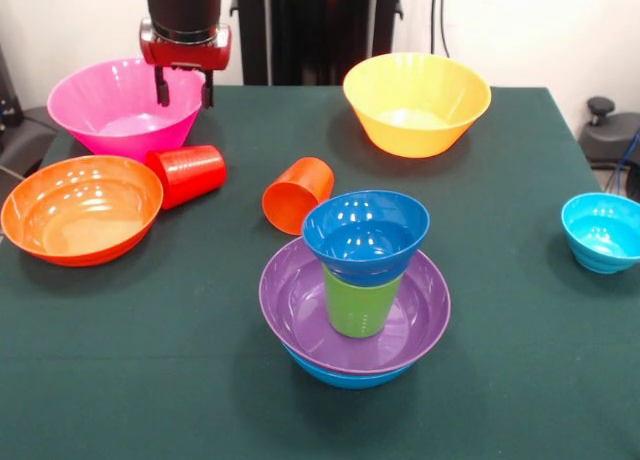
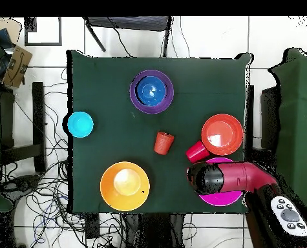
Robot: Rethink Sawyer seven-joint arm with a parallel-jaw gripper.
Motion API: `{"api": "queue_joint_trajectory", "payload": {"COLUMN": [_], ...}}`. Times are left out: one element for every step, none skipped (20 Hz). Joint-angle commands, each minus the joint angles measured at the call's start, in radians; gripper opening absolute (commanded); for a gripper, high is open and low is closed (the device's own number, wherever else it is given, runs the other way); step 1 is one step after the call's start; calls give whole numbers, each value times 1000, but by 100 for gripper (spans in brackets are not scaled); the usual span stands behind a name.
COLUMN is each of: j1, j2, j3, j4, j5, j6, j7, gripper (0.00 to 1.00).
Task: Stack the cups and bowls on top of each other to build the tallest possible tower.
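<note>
My gripper (image 1: 184, 88) hangs open and holds nothing, just above the right rim of the pink bowl (image 1: 110, 110). In front of that bowl a red cup (image 1: 188, 173) lies on its side, and an orange cup (image 1: 298, 194) lies on its side nearer the middle. The tower (image 1: 358, 290) stands at the front centre: a blue bowl (image 1: 345, 373) at the bottom, a purple bowl (image 1: 295, 300) in it, an upright green cup (image 1: 358, 302) in that, and a small dark blue bowl (image 1: 365, 235) on top. In the overhead view the arm (image 2: 227, 177) covers the pink bowl (image 2: 217, 199).
An orange bowl (image 1: 80, 208) sits at the left edge beside the red cup. A yellow bowl (image 1: 417, 102) stands at the back right, and a small cyan bowl (image 1: 602, 230) lies near the right edge. A dark green cloth (image 1: 150, 380) covers the table.
</note>
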Motion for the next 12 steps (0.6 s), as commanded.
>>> {"api": "queue_joint_trajectory", "payload": {"j1": [46,40,31,23,22,24,30,36,39,39,39,39], "j2": [32,39,48,57,63,70,74,79,82,85,87,90], "j3": [-13,-11,-6,-1,0,-3,-8,-13,-16,-16,-18,-19], "j4": [57,62,69,75,78,78,77,76,75,75,80,81], "j5": [-121,-127,-131,-135,-139,-143,-146,-149,-150,-148,-149,-146], "j6": [-83,-108,-139,-169,-192,-207,-222,-236,-248,-258,-274,-281], "j7": [-19,-9,-1,7,18,30,43,55,61,63,65,64], "gripper": [100,100,100,100,100,100,100,100,100,100,100,100]}}
